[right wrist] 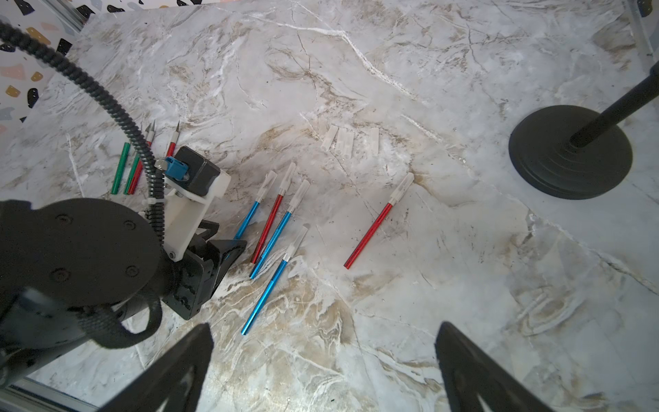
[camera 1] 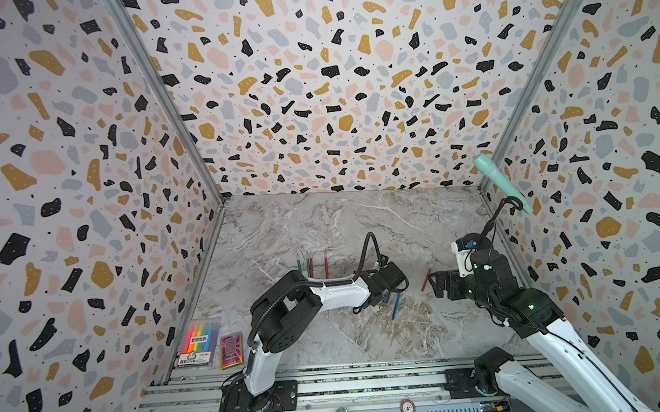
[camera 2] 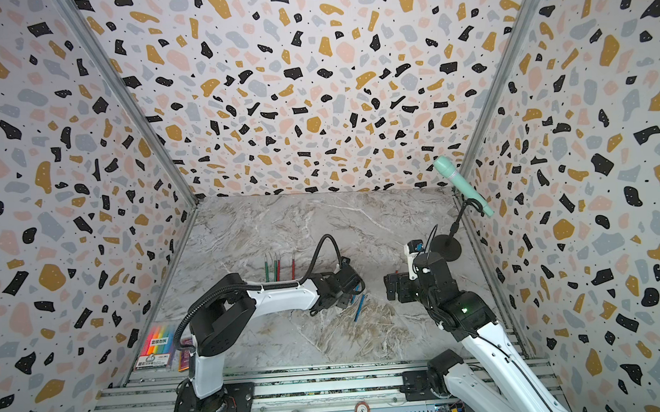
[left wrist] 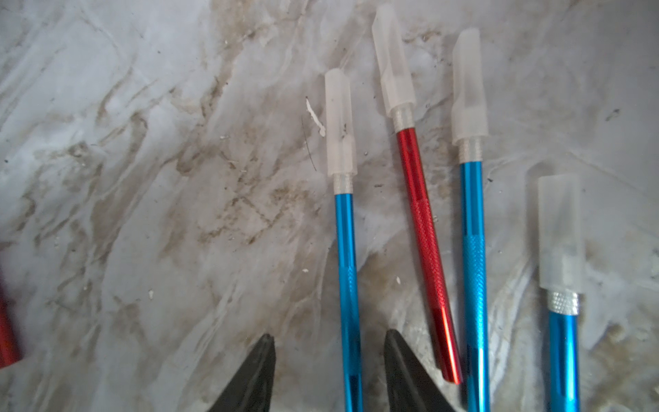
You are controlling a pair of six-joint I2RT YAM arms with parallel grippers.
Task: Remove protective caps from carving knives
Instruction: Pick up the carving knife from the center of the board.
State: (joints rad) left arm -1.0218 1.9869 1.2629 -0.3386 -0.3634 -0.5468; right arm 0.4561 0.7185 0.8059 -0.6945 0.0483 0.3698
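Several capped carving knives lie side by side in the left wrist view: a blue one (left wrist: pixel 345 232), a red one (left wrist: pixel 424 249) and two more blue ones (left wrist: pixel 472 249) (left wrist: pixel 563 356), each with a frosted cap (left wrist: pixel 338 121). My left gripper (left wrist: pixel 330 335) is open and low over the table. The first blue knife's shaft runs between its fingers (left wrist: pixel 392 356) with a gap on both sides. A lone capped red knife (right wrist: pixel 371 235) lies apart. Uncapped green and red knives (right wrist: pixel 123 167) sit in a row. Loose caps (right wrist: pixel 342 141) lie together. My right gripper (right wrist: pixel 324 325) is wide open high above the table near the lone red knife.
A mint-green microphone (camera 1: pixel 501 182) stands at the back right on a black round base (right wrist: pixel 570 149). A rainbow pen pack (camera 1: pixel 198 343) and a small patterned card pack (camera 1: pixel 231 349) lie at the front left. The left arm (right wrist: pixel 71 249) fills one side of the right wrist view.
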